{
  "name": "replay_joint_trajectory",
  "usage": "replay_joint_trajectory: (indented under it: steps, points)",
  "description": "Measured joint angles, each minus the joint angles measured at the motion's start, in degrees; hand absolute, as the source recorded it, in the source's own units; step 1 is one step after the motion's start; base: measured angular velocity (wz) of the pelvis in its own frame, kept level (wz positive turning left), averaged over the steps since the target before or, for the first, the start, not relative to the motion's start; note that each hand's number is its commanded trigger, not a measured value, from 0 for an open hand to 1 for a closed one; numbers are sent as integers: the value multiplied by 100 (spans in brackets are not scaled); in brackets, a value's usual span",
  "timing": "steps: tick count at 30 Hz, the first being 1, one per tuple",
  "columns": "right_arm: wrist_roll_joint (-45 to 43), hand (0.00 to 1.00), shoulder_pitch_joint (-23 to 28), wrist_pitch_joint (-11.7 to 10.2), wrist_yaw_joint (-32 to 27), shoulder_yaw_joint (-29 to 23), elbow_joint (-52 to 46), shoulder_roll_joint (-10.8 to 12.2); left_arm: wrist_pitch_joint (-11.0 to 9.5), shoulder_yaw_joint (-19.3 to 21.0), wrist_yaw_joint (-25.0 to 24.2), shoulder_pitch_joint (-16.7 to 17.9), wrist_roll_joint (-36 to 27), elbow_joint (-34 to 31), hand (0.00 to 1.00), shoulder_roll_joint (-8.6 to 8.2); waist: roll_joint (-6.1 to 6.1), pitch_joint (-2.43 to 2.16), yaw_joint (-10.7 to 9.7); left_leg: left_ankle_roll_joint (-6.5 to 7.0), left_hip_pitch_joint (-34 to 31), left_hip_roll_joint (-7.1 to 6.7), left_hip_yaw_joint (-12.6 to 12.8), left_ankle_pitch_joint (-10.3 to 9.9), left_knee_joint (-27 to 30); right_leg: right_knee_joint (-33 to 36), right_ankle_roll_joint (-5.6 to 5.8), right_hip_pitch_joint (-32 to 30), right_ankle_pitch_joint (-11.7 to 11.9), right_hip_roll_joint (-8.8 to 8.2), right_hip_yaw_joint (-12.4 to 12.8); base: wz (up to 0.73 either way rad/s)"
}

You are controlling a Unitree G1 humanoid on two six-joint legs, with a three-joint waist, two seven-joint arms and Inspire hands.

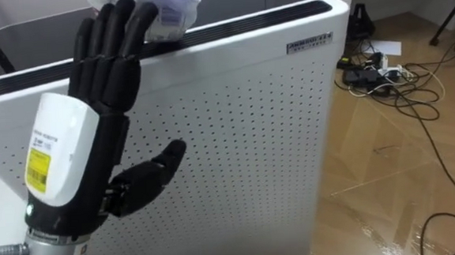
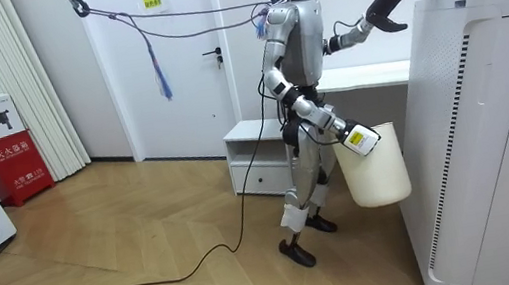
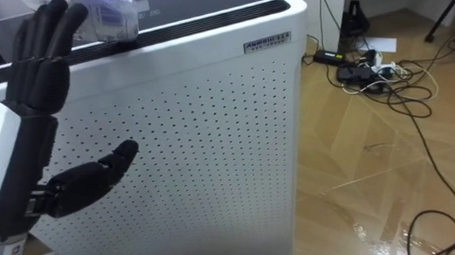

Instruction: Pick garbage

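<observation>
reaching up along the front of the tall white appliance (image 1: 236, 135), your left hand (image 1: 106, 79) is flat, its straight fingers pressed together and the thumb spread out to the side. its fingertips touch the crumpled wrapper (image 1: 171, 8), which lies on the appliance's top front edge, beside the dark slot that runs along that edge. nothing is curled round the wrapper. from your head the fingers cover part of it, and the perforated front wall stands between you and the glossy top.

in the room view you stand close to the appliance, left arm raised high toward its top. your right hand (image 2: 360, 139) is low at the rim of a cream bucket (image 2: 375, 170) that hangs by your hip; you cannot tell how it grips. the bucket's rim also shows at the bottom edge of the eye views.

on the wood floor past the appliance's corner lie tangled cables (image 1: 399, 85) and a power strip (image 1: 364, 75), with a sheet of paper (image 1: 389, 48) near them. behind you are a low white cabinet (image 2: 257, 157) and a door (image 2: 187, 62).
</observation>
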Motion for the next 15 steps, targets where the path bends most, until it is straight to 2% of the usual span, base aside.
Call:
replay_joint_trajectory:
  steps: [7, 12, 15]
  points:
    - [-55, 100, 30, 8, 62, 1, 1, 0, 44, 167, 3, 0, 145, 5, 0, 7, 2, -15, -3, -3, -19, -7, -13, 2, 21, 8, 0, -4, 0, -6, -132, 0]
    - [-77, 100, 89, 47, 53, 1, -2, 0, 135, 173, 58, -1, 344, 2, 0, 11, 35, -80, 6, -3, -8, -3, -14, 2, 20, 7, 0, 4, 0, -19, -146, 0]
    - [-87, 100, 134, 47, 52, 1, -2, 6, 167, 173, 62, -1, 413, 0, 0, 12, 47, -90, 4, 2, 10, -1, -14, 5, 20, 6, 0, 21, 0, -22, -145, 0]
